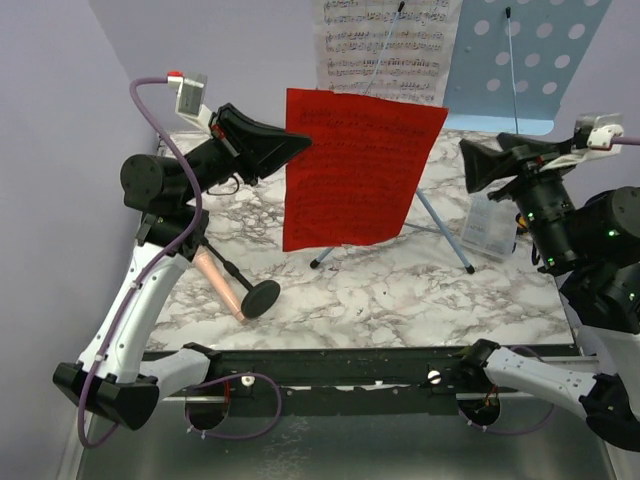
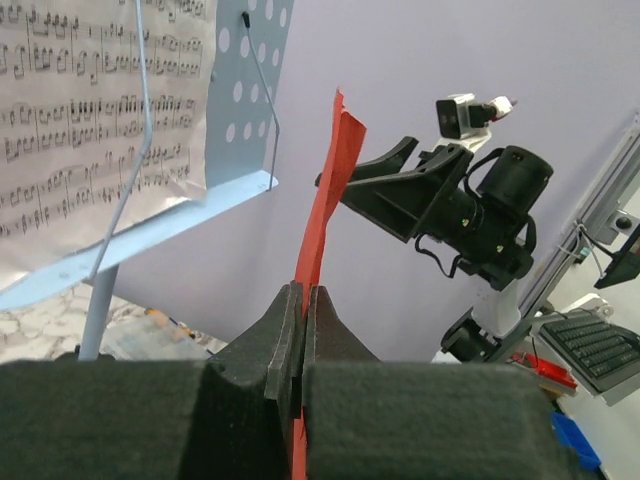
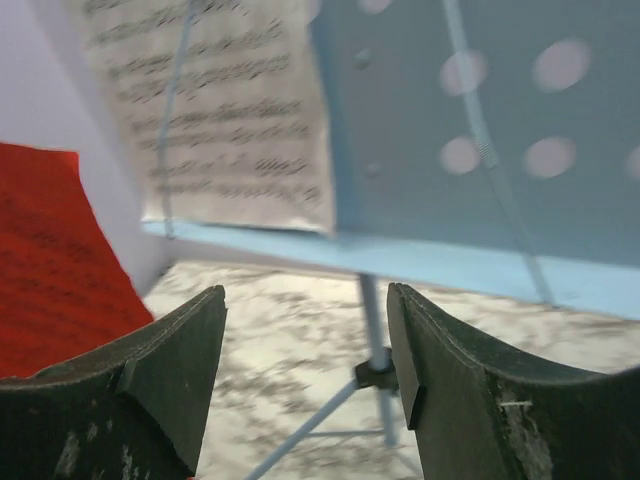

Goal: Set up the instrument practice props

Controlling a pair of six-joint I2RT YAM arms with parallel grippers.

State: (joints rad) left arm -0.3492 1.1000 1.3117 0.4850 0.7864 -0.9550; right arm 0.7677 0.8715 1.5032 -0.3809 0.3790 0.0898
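Surface: white-and-grey marbled table [image 1: 400,290]. A black rail runs along its near edge, with bare metal below the rail.
Room: plain lavender walls at the back and left. The left wrist view shows a keyboard and metal framing off to the side.
Stand: the light blue perforated stand [image 1: 540,60] is upright at the back of the table, its tripod legs spread on the marble.
White sheet: the white sheet [image 1: 385,45] rests on the left half of the stand's desk, under a thin wire arm. The right half of the desk is bare.
Red sheet: the red sheet [image 1: 350,170] hangs upright in the air in front of the stand's post, and its top right corner overlaps the white sheet in the top view. Its lower edge is clear of the table.
Microphone: the microphone [image 1: 218,283] lies on its side on the marble, front left, partly under the left arm. Its black round base is tipped up.
Box: a small clear box [image 1: 490,225] sits just right of the stand's legs, partly hidden by the right gripper.
Left arm: the white link rises from the near-left base, and the forearm reaches right, level with the sheet's top.
Left gripper: the left gripper [image 1: 300,143] has its jaws pressed together on the red sheet's upper left edge, seen edge-on in the wrist view.
Right arm: the elbow is high at the right edge, and the wrist points left toward the stand's post.
Right gripper: the right gripper [image 1: 470,160] has its jaws wide apart with nothing between them, and sits below the stand's shelf.
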